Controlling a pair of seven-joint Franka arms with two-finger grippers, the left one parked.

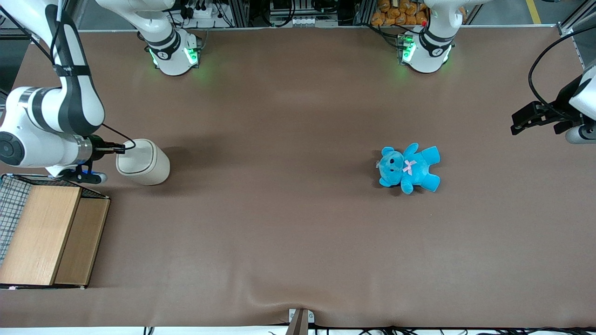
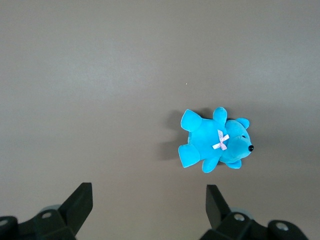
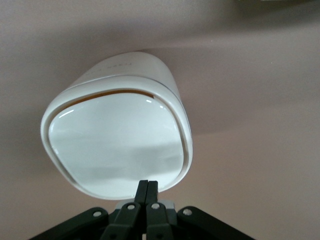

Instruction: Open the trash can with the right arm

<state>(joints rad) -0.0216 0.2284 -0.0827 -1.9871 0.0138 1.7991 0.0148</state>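
The cream-white trash can (image 1: 143, 162) stands on the brown table at the working arm's end. Its rounded-square flip lid (image 3: 117, 147) is tipped, with a thin dark gap along one edge. The right arm (image 1: 51, 118) reaches in from the table's end. My gripper (image 1: 122, 148) is shut, fingers pressed together and holding nothing, with the tips at the lid's edge nearest the arm. In the right wrist view the gripper (image 3: 148, 184) touches the lid's rim.
A wood-topped wire basket (image 1: 44, 230) sits nearer the front camera than the trash can, close beside the arm. A blue teddy (image 1: 409, 168) lies toward the parked arm's end, also seen in the left wrist view (image 2: 215, 140).
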